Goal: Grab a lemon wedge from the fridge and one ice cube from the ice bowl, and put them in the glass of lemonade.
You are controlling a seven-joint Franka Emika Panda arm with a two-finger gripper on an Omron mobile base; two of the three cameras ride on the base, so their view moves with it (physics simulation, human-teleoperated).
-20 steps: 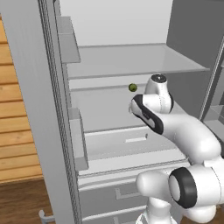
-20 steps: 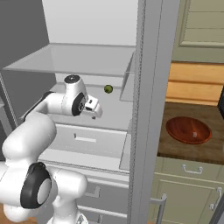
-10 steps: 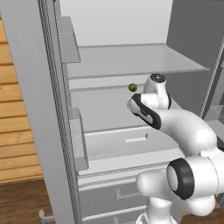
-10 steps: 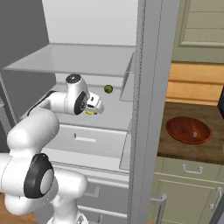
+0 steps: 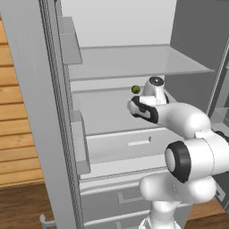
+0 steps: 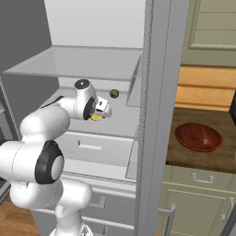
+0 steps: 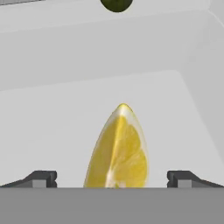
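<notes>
Hand view, left to right: left fingertip (image 7: 41, 178), lemon wedge (image 7: 118, 148) dead centre on the white fridge shelf (image 7: 52, 127), right fingertip. Gripper (image 7: 114, 179) jaws spread wide either side of the wedge, not clamped. Small dark green round item (image 7: 116, 4) further back. Ice bowl (image 6: 199, 137) on the counter (image 6: 221, 159) right of the fridge (image 6: 159, 92).

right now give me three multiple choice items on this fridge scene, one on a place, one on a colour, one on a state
1. Where is the lemon wedge?
A. on a fridge shelf
B. in the ice bowl
C. on the floor

2. What colour is the small round item behind the wedge?
A. red
B. dark green
C. white

3. How is the pincer?
A. shut on the wedge
B. shut, empty
C. open

Answers: 1 A, the wedge lies on the pale shelf; 2 B, it shows dark green; 3 C, the fingertips stand apart either side of the wedge.
</notes>
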